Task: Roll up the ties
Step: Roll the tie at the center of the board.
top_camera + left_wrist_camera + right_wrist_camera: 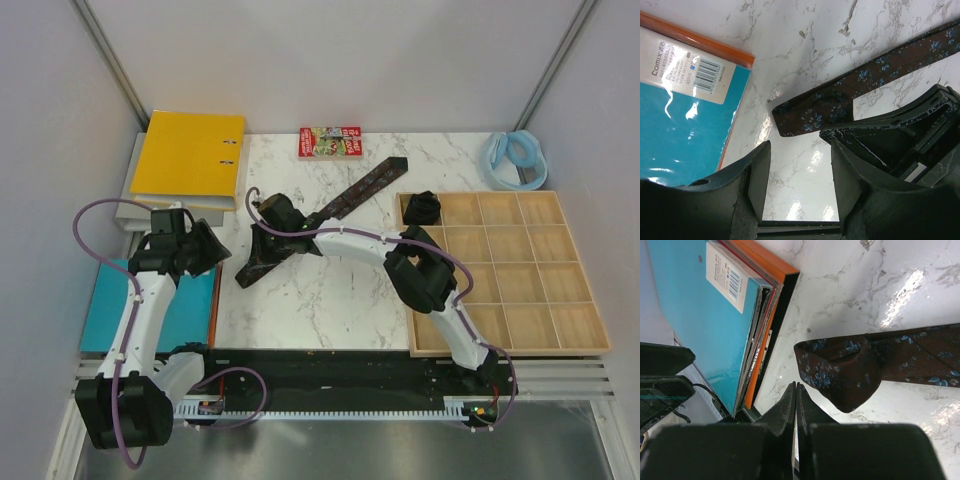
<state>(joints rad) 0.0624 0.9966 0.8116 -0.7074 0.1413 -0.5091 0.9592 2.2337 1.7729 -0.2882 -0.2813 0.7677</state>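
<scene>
Dark brown, blue-flowered tie (pixel 350 196) stretched diagonally across the marble tabletop (pixel 330 310), near end folded over on itself. Left gripper (pixel 800 150) released, fingers spread with only bare marble between them, the folded end just ahead of the tips and not touching. Right gripper (pixel 796 390) clenched, fingertips pressed together on nothing, just beside that same end, fabric lying ahead and off to one side. Coiled second tie (pixel 423 207) in the far-left corner compartment of the wooden tray (pixel 505 350), well apart from both grippers. Blue folder (pixel 675 130) beside the left gripper.
</scene>
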